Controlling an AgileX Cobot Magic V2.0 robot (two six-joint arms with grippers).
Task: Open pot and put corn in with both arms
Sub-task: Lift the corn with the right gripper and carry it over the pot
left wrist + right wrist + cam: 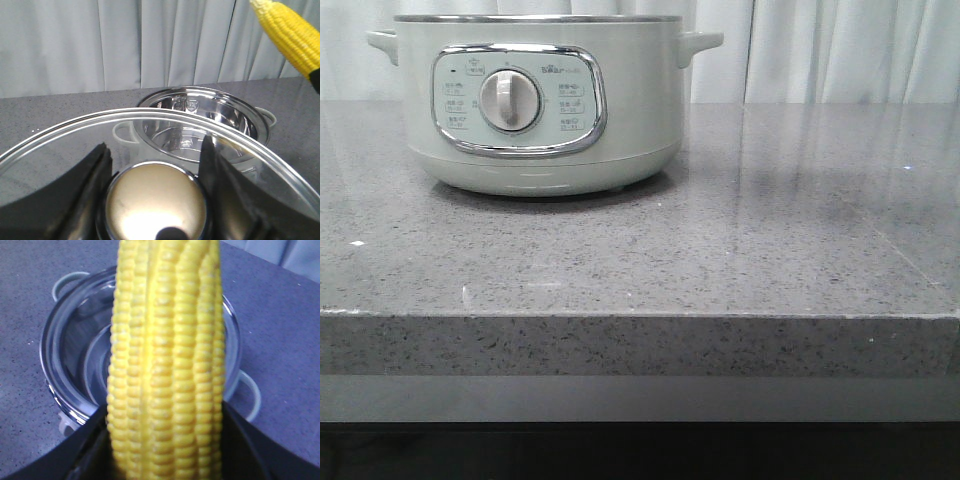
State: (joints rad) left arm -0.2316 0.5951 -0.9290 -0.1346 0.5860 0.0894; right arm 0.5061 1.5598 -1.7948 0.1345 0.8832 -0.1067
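Observation:
The pot (540, 110) stands at the back left of the counter, its dial facing me. It has no lid on: its steel bowl (200, 125) is open and holds nothing that I can see. My left gripper (155, 150) is shut on the gold knob (157, 200) of the glass lid (60, 130) and holds the lid up, off to one side of the pot. My right gripper (165, 412) is shut on the yellow corn (167, 365), above the open pot (75, 355). The corn (292, 35) also shows high in the left wrist view. Neither gripper is in the front view.
The grey speckled counter (770, 230) runs to the right of the pot and ends in a front edge (640, 315). A pale curtain (840, 50) hangs behind it.

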